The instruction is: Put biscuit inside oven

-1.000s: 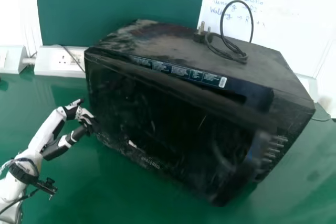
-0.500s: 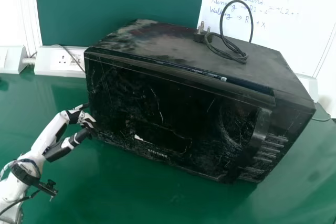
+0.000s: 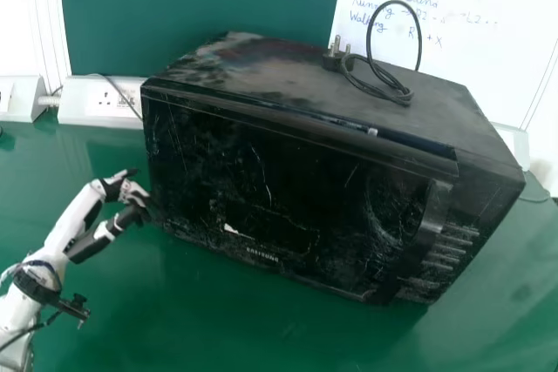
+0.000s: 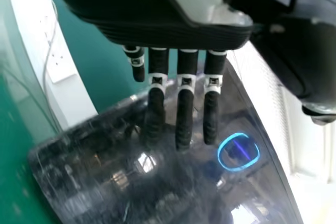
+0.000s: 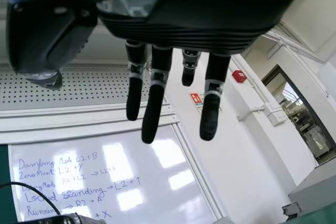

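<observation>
One cable [image 3: 403,98] atop the oven [image 3: 296,185]

The boxy black microwave oven [image 3: 288,180] stands upright on the green table [image 3: 218,328], slanted so its right front corner comes nearest the robot. Its door's dark glass is scratched and scuffed, closed or very nearly so. Dust dulls the top, and buttons line the front's right end.

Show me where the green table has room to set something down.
The table is bare in front of the oven, between the left arm and the socket box, and right of the oven. It's crowded where the left hand meets the oven's left edge; plug and cord occupy its top.
</observation>
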Action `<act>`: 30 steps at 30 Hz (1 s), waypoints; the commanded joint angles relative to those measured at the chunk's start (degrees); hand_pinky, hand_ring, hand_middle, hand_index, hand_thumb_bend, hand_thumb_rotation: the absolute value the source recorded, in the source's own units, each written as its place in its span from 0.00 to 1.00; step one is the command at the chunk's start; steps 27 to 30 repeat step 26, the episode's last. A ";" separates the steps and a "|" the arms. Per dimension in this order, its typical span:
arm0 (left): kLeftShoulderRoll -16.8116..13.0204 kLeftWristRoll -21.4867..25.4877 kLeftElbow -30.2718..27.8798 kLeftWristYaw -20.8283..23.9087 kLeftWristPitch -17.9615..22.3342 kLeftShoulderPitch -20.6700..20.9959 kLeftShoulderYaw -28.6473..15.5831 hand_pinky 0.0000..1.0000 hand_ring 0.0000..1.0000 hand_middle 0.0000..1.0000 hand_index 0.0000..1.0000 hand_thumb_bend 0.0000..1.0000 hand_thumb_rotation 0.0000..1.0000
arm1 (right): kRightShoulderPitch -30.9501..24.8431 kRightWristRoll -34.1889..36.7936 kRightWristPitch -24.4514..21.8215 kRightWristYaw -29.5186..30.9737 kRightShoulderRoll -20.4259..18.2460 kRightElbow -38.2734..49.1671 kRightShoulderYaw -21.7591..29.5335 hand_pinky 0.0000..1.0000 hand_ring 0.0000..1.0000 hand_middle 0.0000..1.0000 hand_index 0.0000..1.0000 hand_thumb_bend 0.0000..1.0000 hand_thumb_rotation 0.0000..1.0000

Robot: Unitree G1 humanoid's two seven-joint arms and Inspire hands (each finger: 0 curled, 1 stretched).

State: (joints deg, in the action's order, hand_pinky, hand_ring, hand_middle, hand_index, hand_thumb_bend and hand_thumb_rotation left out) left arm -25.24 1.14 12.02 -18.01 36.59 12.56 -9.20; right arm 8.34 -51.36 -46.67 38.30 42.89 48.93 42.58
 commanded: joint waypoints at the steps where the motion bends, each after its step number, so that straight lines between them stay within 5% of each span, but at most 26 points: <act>1: -0.45 1.69 -1.56 0.42 -2.49 -0.83 -1.18 0.29 0.36 0.42 0.48 0.51 0.05 | -0.10 0.06 -0.36 -0.24 0.58 0.47 0.21 0.32 0.40 0.48 0.65 0.77 0.55; 6: 0.15 3.70 -3.33 1.32 -7.49 -1.46 -2.82 0.29 0.36 0.43 0.48 0.51 0.06 | 0.06 0.15 -0.98 0.03 0.60 0.81 0.04 0.25 0.32 0.43 0.69 0.75 0.51; 10: 0.45 6.20 -2.36 0.96 -8.93 -1.18 -4.28 0.29 0.35 0.44 0.48 0.51 0.05 | 0.22 -0.73 -2.49 0.93 1.03 1.26 -0.80 0.38 0.48 0.56 0.70 0.78 0.53; 13: 0.74 8.69 2.00 -0.21 -6.85 0.34 -5.31 0.28 0.35 0.44 0.48 0.51 0.05 | 0.32 0.22 -1.97 0.03 0.77 1.16 -0.58 0.20 0.27 0.39 0.72 0.81 0.52; 15: 1.03 10.34 4.18 -0.64 -6.71 0.90 -5.94 0.29 0.38 0.44 0.48 0.51 0.06 | 0.02 2.07 -1.02 0.20 0.97 0.96 0.37 0.17 0.23 0.35 0.72 0.77 0.49; 17: 1.26 11.15 5.85 -0.75 -6.53 1.23 -6.47 0.31 0.40 0.44 0.48 0.51 0.06 | -0.87 1.42 -0.87 0.39 1.66 0.65 0.37 0.26 0.35 0.46 0.72 0.77 0.51; 19: 1.29 11.75 7.98 -1.01 -5.96 1.89 -6.88 0.31 0.41 0.44 0.48 0.51 0.06 | -1.52 1.07 -0.37 0.01 1.91 0.42 0.38 0.45 0.55 0.62 0.71 0.81 0.55; 21: 1.23 12.32 10.09 -1.41 -5.40 2.57 -7.21 0.32 0.41 0.44 0.48 0.51 0.06 | -1.80 1.37 0.20 -0.19 2.08 0.15 0.59 0.46 0.56 0.63 0.70 0.81 0.57; 24: 1.49 14.07 12.27 -2.59 -5.74 3.44 -7.82 0.32 0.40 0.45 0.48 0.51 0.06 | -1.79 1.61 0.08 0.11 2.41 0.13 0.58 0.35 0.44 0.53 0.68 0.79 0.56; 30: 1.71 15.69 14.49 -3.90 -5.60 4.35 -8.42 0.32 0.40 0.44 0.49 0.51 0.07 | -1.80 1.67 0.11 0.02 2.51 0.02 0.57 0.35 0.43 0.52 0.67 0.77 0.55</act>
